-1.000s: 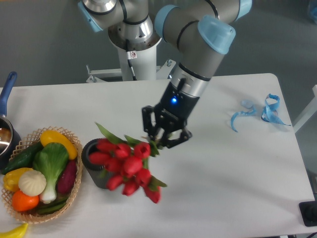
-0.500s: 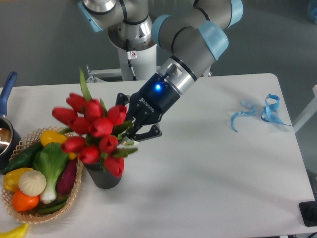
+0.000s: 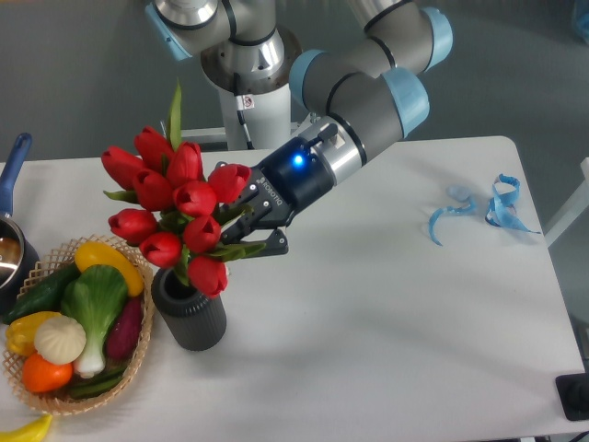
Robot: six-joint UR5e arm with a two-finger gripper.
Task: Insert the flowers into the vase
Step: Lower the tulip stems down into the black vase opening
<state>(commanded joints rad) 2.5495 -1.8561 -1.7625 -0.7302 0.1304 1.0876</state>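
Observation:
A bunch of red tulips, the flowers [image 3: 175, 210], stands nearly upright with one long green leaf pointing up. The lowest blooms hang right over the mouth of the vase [image 3: 191, 316], a short dark grey ribbed cylinder on the white table. The stems are hidden behind the blooms, so I cannot tell how far they reach into the vase. My gripper [image 3: 241, 230] comes in from the right and is shut on the flowers just right of the blooms, above the vase.
A woven basket [image 3: 138, 354] with vegetables stands directly left of the vase. A blue-handled pot [image 3: 13, 175] shows at the far left edge. Blue ribbon [image 3: 486, 210] lies at the right of the table.
The gripper swung left and tipped the flowers from lying sideways by the vase to standing upright over its mouth. In the last half second the bunch rose slightly and straightened.

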